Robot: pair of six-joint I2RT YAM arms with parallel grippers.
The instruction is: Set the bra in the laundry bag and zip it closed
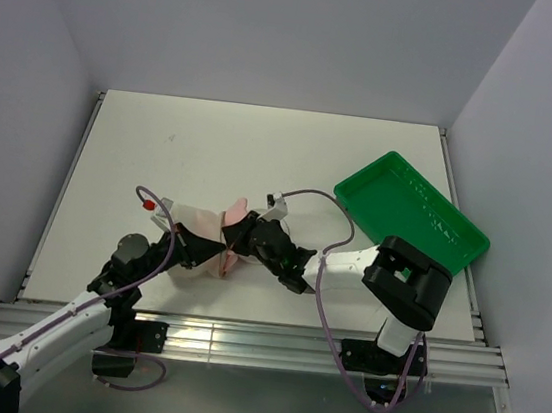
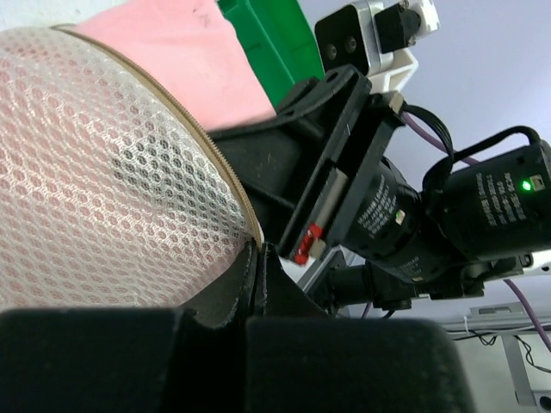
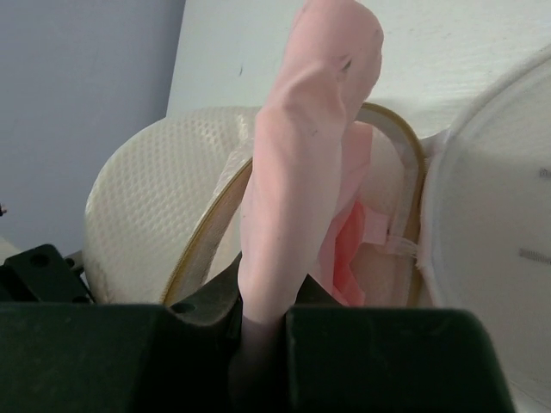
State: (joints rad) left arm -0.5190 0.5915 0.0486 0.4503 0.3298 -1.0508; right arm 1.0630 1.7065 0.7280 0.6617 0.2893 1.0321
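The round mesh laundry bag (image 1: 194, 240) lies near the table's front, left of centre, with its two discs apart. The pale pink bra (image 1: 235, 214) sticks up from it. My left gripper (image 1: 183, 246) is shut on the bag's rim; in the left wrist view the mesh disc (image 2: 103, 172) fills the left and the jaws (image 2: 256, 258) pinch its pale edge. My right gripper (image 1: 242, 242) is shut on a fold of the bra (image 3: 301, 155), held over the open bag (image 3: 164, 224), whose second disc (image 3: 491, 224) stands at the right.
A green rectangular plastic tray (image 1: 411, 217) lies at the right, tilted, close to my right arm. The two grippers sit almost touching over the bag; the right wrist (image 2: 413, 206) fills the right of the left wrist view.
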